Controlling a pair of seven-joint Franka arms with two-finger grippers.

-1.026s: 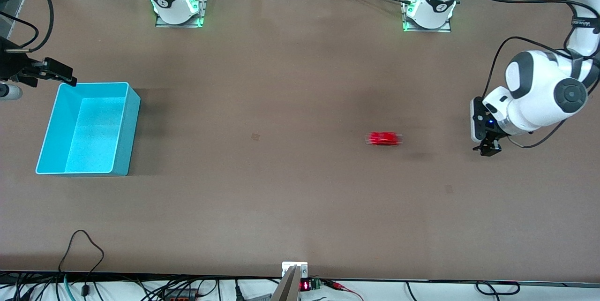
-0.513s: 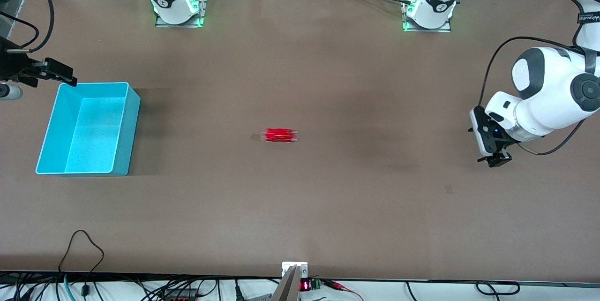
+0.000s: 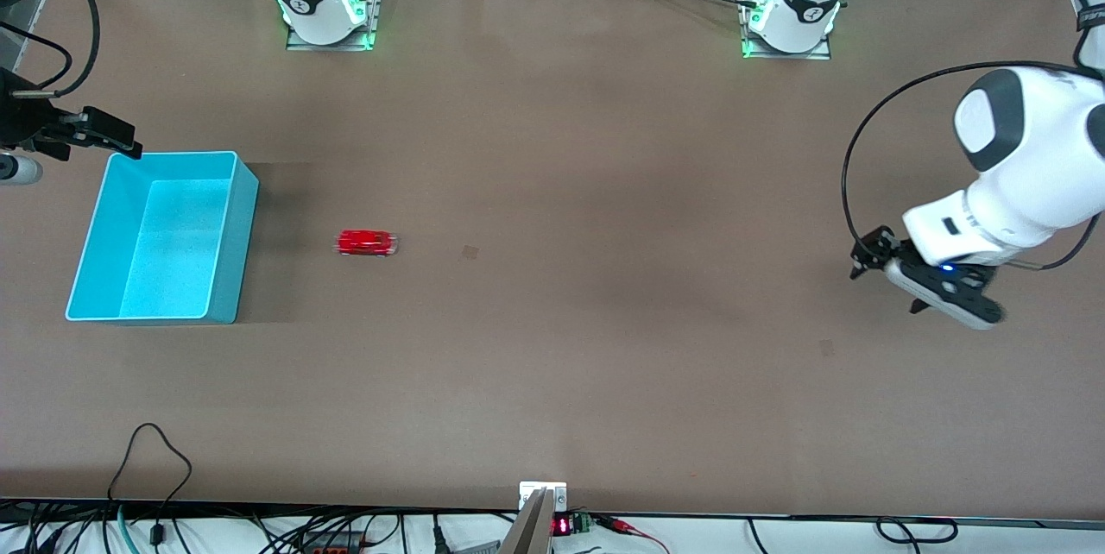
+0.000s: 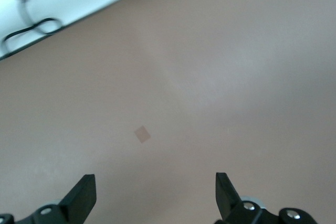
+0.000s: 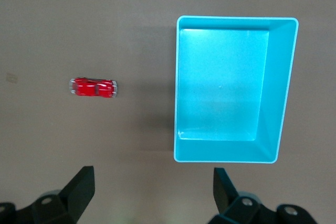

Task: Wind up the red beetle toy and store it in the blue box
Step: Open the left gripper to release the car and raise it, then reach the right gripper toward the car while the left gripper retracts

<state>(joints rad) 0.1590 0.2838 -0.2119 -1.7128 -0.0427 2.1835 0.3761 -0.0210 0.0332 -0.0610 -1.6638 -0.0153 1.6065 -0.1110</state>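
Tiny glossy red beetle-shaped toy car (image 3: 367, 243) sits alone on the brown surface (image 3: 604, 148), wheels down, lengthwise along the surface, nothing touching it. It lies near the light blue rectangular plastic bin (image 3: 237, 235) but apart from it, a strip of bare surface between them, toward the right arm's end. The right wrist view shows the same: toy car (image 5: 93, 87) beside the bin (image 5: 281, 87), clear gap between, silvery ends visible on the toy.

Bin stands upright, open top, nothing seen inside; tall thin walls, long side running toward the front camera.

Right pincer (image 3: 108, 131): black, at the edge of the front view, up in the air over the bin's corner that lies farthest from the camera. In its own wrist view the pincer (image 5: 152, 192) looks straight down, fingertips (image 5: 81, 184) spread wide, holding nothing. Right arm waits.

Left pincer (image 3: 889, 282): over bare surface at the left arm's end, well apart from the toy car. Wrist tilted, camera housing with small blue light showing. In the left wrist view the pincer (image 4: 155, 195) has its fingertips (image 4: 84, 192) spread wide with nothing between; below it only plain surface and a small pale square mark (image 4: 142, 134)

Cables (image 3: 155, 450) trail along the surface edge nearest the front camera
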